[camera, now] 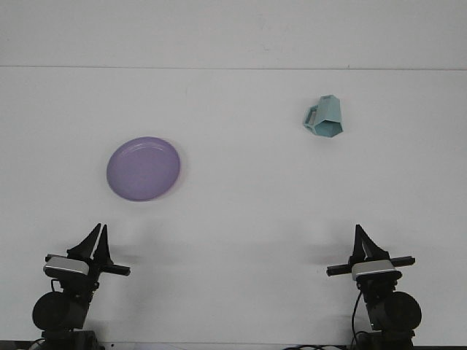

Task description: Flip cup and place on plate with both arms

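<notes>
Far across the white table (241, 219), the faceted teal plastic cup (325, 118) lying tipped could skid away from the empty, near-closed right gripper (362, 242).

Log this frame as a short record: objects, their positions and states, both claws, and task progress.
cup: teal faceted mug, lying tipped on the table, handle to the left, far right side
plate: round purple plate, nothing on it, left side
left claw: near edge, below the plate, holding nothing
right claw: near edge, holding nothing
contact: neither claw touches the cup or plate
progress: cup not yet on plate
</notes>
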You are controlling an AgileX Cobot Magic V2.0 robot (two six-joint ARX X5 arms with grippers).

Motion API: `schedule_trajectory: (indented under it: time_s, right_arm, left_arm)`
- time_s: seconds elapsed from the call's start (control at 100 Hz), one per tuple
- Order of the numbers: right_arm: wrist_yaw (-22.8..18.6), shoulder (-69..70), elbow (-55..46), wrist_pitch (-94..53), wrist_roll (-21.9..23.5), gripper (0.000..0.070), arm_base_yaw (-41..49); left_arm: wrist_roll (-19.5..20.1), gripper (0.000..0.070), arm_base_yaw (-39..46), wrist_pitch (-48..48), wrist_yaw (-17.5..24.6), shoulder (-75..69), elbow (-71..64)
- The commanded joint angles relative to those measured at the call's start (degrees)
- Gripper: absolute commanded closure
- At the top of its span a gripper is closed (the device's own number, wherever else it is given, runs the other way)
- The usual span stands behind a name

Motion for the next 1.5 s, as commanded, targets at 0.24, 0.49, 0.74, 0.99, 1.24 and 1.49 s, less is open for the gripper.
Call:
schedule_trajectory:
  time_s: [0.24, 0.49, 0.74, 0.99, 1.24, 1.49]
  right_arm:
    - [-0.09, 0.00, -0.15, 0.94, 0.33, 0.0700, 0.11]
    - [0.00, 0.02, -0.15, 0.90, 2.36, 0.0700, 0.09]
    - [-0.77, 0.00, -0.15, 2.14, 13.64, 0.0700, 0.09]
    - [6.73, 3.10, 4.48, 4.22, 20.37, 0.0700, 0.07]
    - [7.85, 26.64, 18.12, 6.10, 10.67, 0.0700, 0.07]
    - [7.41, 53.42, 28.57, 19.30, 0.48, 0.0598, -0.76]
  left_arm:
    - [-4.90, 0.0648, 0.09, 0.42, 0.07, -0.04, -1.11]
    - [-10.36, 0.0650, 0.09, 1.46, 0.04, -0.04, -1.07]
    - [-10.54, 0.0690, 0.09, 1.49, 0.04, -0.04, -1.07]
    - [-10.80, 0.0690, 0.09, 1.46, 0.04, -0.04, -1.07]
    - [-12.17, 0.0690, 0.09, 1.46, 0.04, -0.04, -1.07]
    - [-12.17, 0.0690, 0.09, 1.46, 0.04, -0.04, -1.07]
